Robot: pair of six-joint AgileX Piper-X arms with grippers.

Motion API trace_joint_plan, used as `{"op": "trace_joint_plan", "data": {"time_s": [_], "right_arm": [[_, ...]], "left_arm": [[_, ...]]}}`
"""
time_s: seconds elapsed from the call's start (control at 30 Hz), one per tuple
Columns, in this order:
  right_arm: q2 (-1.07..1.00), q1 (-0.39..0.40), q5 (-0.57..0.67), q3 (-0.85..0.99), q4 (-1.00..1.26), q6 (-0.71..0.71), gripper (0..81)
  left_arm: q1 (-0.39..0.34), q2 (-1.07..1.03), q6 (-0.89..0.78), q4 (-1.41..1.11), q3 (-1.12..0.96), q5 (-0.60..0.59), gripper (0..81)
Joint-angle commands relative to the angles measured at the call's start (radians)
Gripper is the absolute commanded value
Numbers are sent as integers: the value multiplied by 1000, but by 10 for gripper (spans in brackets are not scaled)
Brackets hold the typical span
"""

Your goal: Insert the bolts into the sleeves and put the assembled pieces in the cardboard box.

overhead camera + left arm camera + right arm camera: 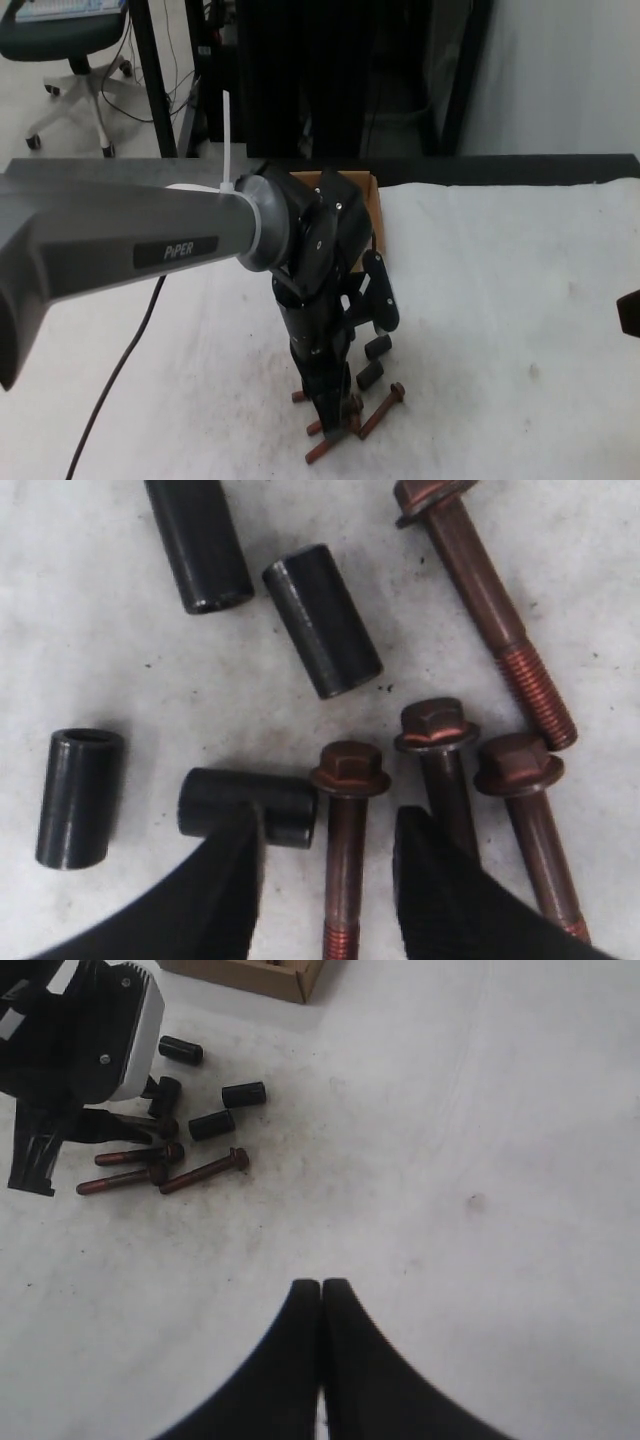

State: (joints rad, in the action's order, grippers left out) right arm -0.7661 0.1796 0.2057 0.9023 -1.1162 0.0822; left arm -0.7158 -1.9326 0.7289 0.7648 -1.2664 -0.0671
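Item 1, my left claw (330,825): fingers apart, low over the desk (120,670), one finger on either side of a bolt (346,860) that lies flat, head pointing away from me.

Item 2, three more bolts (447,770): loose on the desk just beside the first.

Item 3, four sleeves (322,620): black, lying on their sides near the bolts, one partly behind a finger of my left claw.

Item 4, my right claw (320,1300): fingers pressed together, gripping nothing, over bare desk well apart from the pile.

Item 5, cardboard box (376,205): on the desk, beyond the pile.
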Motion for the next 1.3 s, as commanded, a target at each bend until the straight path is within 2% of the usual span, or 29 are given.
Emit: {"op": "trace_joint_plan", "data": {"time_s": [0.0, 0.23, 0.47, 0.6, 0.67, 0.73, 0.8, 0.83, 0.97, 1.13, 1.27], "right_arm": [[7, -4, 11, 0, 6, 0, 3], [7, -4, 11, 0, -2, 0, 3], [7, -4, 11, 0, -7, 0, 3], [7, -4, 11, 0, -7, 0, 3], [7, -4, 11, 0, -7, 0, 3], [7, -4, 11, 0, -7, 0, 3], [7, -4, 11, 0, -7, 0, 3], [7, -4, 11, 0, -7, 0, 3], [7, -4, 11, 0, -7, 0, 3], [7, -4, 11, 0, -2, 0, 3], [7, -4, 11, 0, 0, 0, 3]], "left_arm": [[2, -58, 14, 18, 22, -14, 387], [2, -98, 14, 0, 22, 53, 388], [5, -109, 12, -58, 18, 169, 388], [5, -109, 12, -50, 16, 172, 379], [5, -109, 12, -31, 16, 150, 334], [5, -109, 12, -7, 16, 129, 247], [5, -109, 12, 6, 16, 124, 106], [5, -109, 12, 14, 16, 125, 6], [5, -104, 2, 39, 16, 125, 0], [0, -33, -97, 3, 16, 125, 0], [0, 63, -166, -55, 16, 59, 0]]}}
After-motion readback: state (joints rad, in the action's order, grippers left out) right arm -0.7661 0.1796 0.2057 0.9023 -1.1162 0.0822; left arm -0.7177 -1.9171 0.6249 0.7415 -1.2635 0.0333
